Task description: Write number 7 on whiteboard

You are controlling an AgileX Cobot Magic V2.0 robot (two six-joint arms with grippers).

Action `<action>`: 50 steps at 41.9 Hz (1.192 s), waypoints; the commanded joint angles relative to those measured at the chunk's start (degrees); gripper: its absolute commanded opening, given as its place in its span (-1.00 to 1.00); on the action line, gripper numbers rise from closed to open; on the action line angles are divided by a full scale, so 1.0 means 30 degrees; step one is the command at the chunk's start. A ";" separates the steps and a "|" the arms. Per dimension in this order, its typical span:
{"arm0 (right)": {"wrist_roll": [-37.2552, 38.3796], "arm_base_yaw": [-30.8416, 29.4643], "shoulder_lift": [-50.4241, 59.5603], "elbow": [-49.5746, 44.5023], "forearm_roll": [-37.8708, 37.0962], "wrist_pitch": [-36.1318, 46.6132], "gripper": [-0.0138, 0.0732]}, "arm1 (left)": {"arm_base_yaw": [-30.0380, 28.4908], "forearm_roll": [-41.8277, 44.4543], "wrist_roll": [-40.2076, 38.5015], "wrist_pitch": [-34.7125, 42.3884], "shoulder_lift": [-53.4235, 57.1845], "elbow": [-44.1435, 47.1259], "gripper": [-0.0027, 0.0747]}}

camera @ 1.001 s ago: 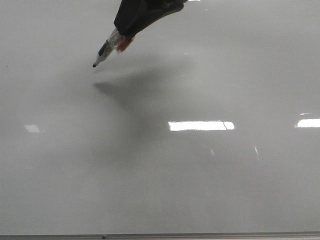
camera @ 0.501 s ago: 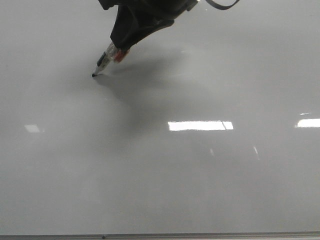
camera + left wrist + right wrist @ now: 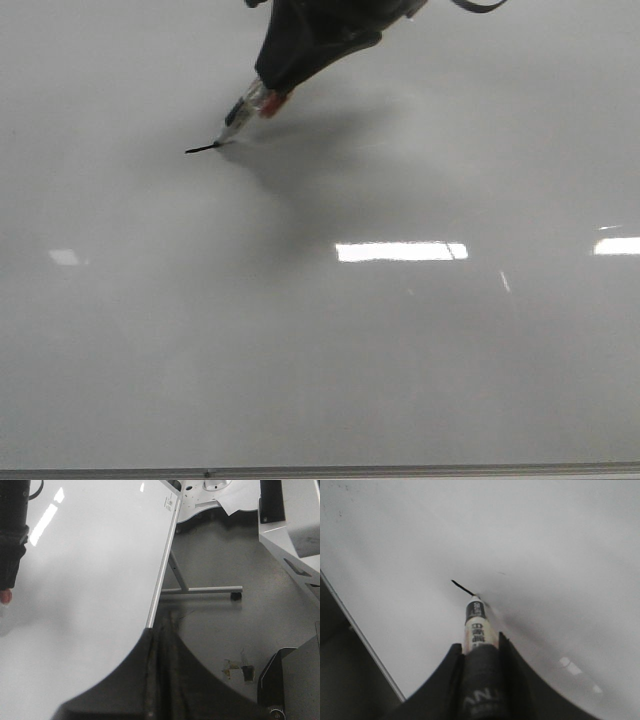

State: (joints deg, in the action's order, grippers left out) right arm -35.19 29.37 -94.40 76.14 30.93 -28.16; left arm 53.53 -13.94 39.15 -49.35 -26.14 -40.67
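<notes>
The whiteboard (image 3: 320, 360) fills the front view, glossy pale grey with bright reflections. My right gripper (image 3: 285, 75) comes in from the top and is shut on a marker (image 3: 240, 115) whose tip touches the board. A short black stroke (image 3: 201, 149), the start of the number 7, runs left from the tip. In the right wrist view the marker (image 3: 477, 627) sticks out between the jaws and the stroke (image 3: 461, 587) lies just beyond its tip. My left gripper (image 3: 162, 625) is shut and empty, beside the whiteboard's edge (image 3: 162, 575).
The whiteboard's thin grey bottom frame (image 3: 320, 471) runs along the front. In the left wrist view the board's stand leg with a caster (image 3: 205, 590) rests on the grey floor, with white equipment (image 3: 290, 530) and a dark box (image 3: 290, 680) nearby.
The marker came down onto the board, then moved right, leaving a short black stroke behind its tip. The right gripper shifted right with it.
</notes>
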 commanded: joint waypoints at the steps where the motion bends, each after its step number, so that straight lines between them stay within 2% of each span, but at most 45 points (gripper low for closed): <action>1: -0.0191 -0.1219 0.1824 -0.0406 -0.0229 0.1556 -0.82 | 0.0055 -0.0468 -0.0225 0.1216 -0.0095 -0.0471 -0.98; 8: -0.0191 -0.2899 0.3209 -0.2143 -0.0660 0.1526 -0.82 | 0.0055 -0.0468 -0.0225 0.1216 -0.0095 -0.0471 -0.98; 15: -0.0191 -0.3069 0.3458 -0.2650 -0.0937 0.0973 -0.82 | 0.0055 -0.0468 -0.0225 0.1252 -0.0095 -0.0471 -0.98; 39: -0.0191 0.0719 0.0094 -0.2650 -0.0971 0.0761 -0.82 | 0.0055 -0.0468 -0.0225 0.1361 -0.0095 -0.0471 -0.98; 44: -0.0454 0.1455 0.1615 -0.2650 -0.0971 -0.0420 -0.82 | 0.0055 -0.0468 -0.0225 0.1361 -0.0095 -0.0471 -0.98; 50: -0.2084 0.3076 0.4452 -0.2568 -0.0971 -0.3151 -0.82 | 0.0055 -0.0468 -0.0225 0.1409 -0.0095 -0.0471 -0.98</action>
State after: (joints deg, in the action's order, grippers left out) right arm -37.96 35.97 -88.27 66.56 27.19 -34.29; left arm 53.53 -13.94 39.07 -49.24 -26.14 -40.67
